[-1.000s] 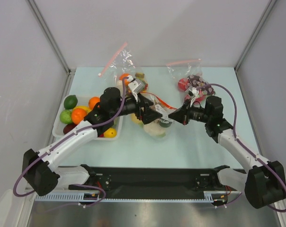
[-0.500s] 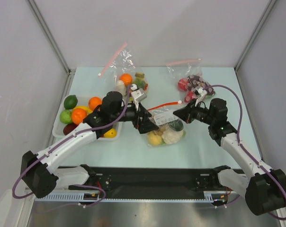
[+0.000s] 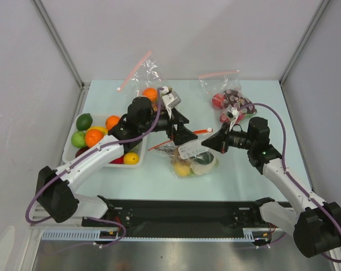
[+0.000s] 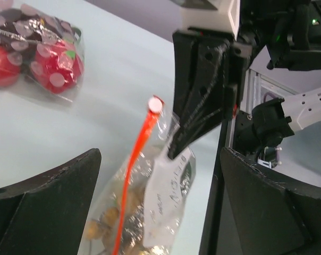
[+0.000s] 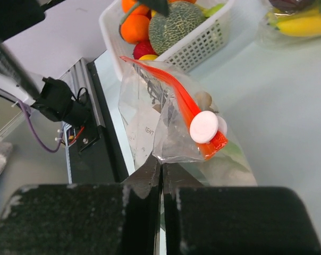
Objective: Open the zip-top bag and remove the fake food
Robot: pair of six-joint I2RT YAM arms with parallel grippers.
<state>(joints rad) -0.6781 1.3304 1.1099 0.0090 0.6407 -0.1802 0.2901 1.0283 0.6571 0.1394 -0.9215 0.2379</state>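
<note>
Pinching bag [image 3: 193, 153] centre frame, right gripper [image 3: 204, 144] clamped on its plastic near the zip [image 5: 174, 90]; left gripper [image 3: 184, 129] wide open, holding nothing. Food [image 3: 183, 168] inside; removal not done, zip state unclear.

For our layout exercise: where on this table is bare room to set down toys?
Bare table lies between the held bag and the black rail, and at the back between the orange-toy bag and the red-toy bag. Crowded: around the held bag and beside the basket.
</note>
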